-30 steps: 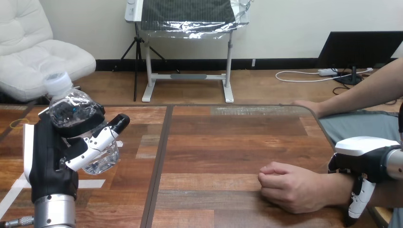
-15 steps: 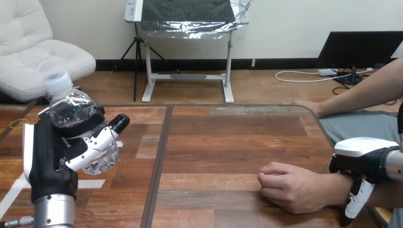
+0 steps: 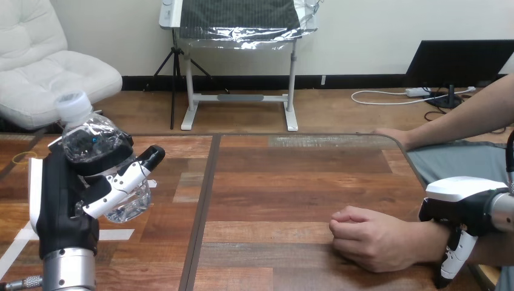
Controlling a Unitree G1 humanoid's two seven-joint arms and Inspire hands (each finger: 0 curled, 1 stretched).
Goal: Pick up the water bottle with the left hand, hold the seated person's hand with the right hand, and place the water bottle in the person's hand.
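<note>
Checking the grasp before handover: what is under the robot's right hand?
The person's wrist lies under the right hand, whose fingers curl down its near side. The hand covers the wrist's top and far side.

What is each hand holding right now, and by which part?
The left hand grips the water bottle round its body, below the cap. The right hand sits over the person's wrist; a grip there cannot be told.
</note>
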